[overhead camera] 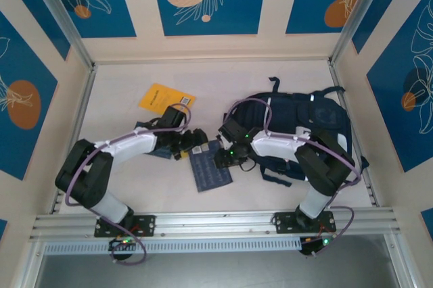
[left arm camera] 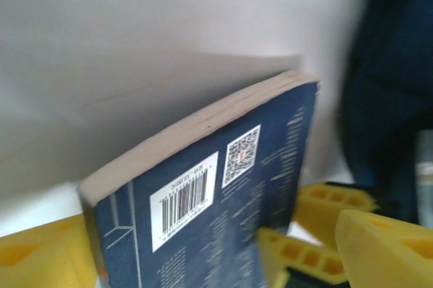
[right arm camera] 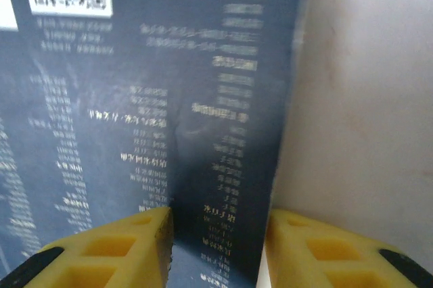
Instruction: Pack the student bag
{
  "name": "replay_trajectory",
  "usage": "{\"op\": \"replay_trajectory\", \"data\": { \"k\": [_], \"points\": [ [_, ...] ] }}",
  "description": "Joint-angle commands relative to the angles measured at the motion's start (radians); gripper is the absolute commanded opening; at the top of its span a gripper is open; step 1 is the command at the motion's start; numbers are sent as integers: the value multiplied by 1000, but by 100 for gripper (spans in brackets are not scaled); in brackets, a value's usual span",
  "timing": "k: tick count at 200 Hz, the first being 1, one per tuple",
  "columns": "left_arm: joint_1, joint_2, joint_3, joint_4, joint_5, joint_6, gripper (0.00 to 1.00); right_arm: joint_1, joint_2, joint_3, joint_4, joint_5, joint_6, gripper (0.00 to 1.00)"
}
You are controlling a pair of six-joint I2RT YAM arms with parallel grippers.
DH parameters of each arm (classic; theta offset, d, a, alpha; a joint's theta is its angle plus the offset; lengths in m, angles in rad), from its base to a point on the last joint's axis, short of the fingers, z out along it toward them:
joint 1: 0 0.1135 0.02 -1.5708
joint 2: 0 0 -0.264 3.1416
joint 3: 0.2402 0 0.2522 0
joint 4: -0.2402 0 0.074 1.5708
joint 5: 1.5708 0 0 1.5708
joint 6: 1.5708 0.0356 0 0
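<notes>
left pincer (left arm camera: 206, 228) gapes wide, dark blue book (overhead camera: 210, 170) between its fingers; right pincer (right arm camera: 218, 224), fingers apart, straddles the book's edge over the table (right arm camera: 365, 99), student bag (overhead camera: 304, 115) just right of it

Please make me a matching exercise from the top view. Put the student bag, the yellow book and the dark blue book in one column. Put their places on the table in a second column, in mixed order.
Things:
1. student bag
2. yellow book
3. dark blue book

Places on the table:
A. in the middle, towards the near edge
B. on the right side
C. on the left side, towards the far edge

Right pairs: 1-B, 2-C, 3-A.
</notes>
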Motion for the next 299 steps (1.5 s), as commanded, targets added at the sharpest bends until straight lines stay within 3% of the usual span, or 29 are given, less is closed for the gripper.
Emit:
{"op": "replay_trajectory", "data": {
  "k": [1,30,72,129,197,256,299],
  "points": [
    [-16,-14,42,8,26,35,87,7,-49,-68,15,-12,140,40],
    [-16,-77,16,-105,-41,100,88,-28,-100,-120,72,-70,199,40],
    [-16,-140,-97,-126,-59,134,88,-102,-97,-162,166,-195,242,37],
    [-17,-84,-178,38,63,129,83,-125,-66,-180,223,-251,260,26],
    [-27,7,-198,179,163,123,77,-116,-31,-192,274,-309,271,20],
    [-31,-113,-214,240,233,83,69,-128,-17,-200,290,-304,275,18],
    [-31,-205,-238,269,243,49,58,-151,-33,-217,294,-305,277,17]
  ]
}}
